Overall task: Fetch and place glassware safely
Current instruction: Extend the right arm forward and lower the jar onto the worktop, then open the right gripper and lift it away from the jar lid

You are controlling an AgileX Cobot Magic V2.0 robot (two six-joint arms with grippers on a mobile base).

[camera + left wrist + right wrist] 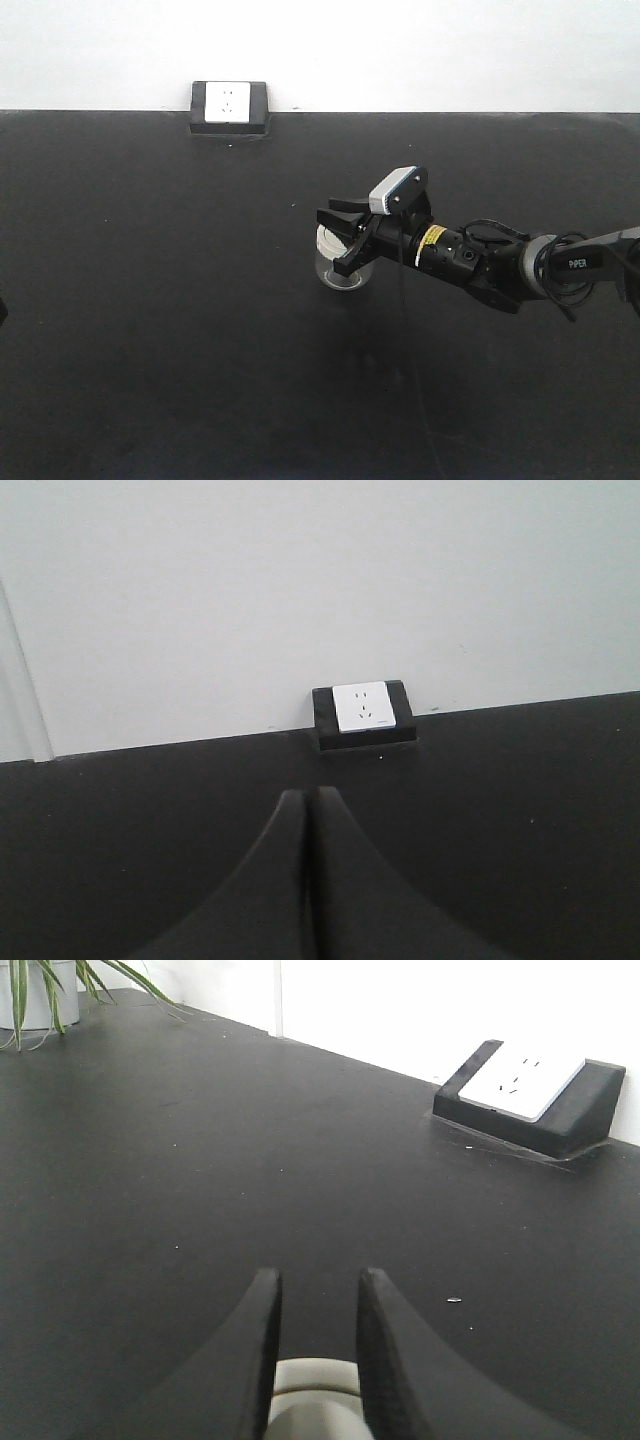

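Note:
The glassware (336, 274) is a small clear jar with a cream-white lid, resting near the middle of the black table (150, 300). My right gripper (332, 242) reaches in from the right, one finger on each side of the jar. In the right wrist view, the lid (315, 1380) fills the gap between the two black fingers (258, 1330), and the gripper (318, 1278) is shut on it. The left gripper (306, 795) is shut on nothing, with its tips pressed together above bare table. It does not appear in the front view.
A black block with a white wall socket (229, 107) stands at the table's back edge, against the white wall; it also shows from both wrists, socket (362, 710) and socket (525, 1080). A potted plant (40, 990) stands at the far left corner.

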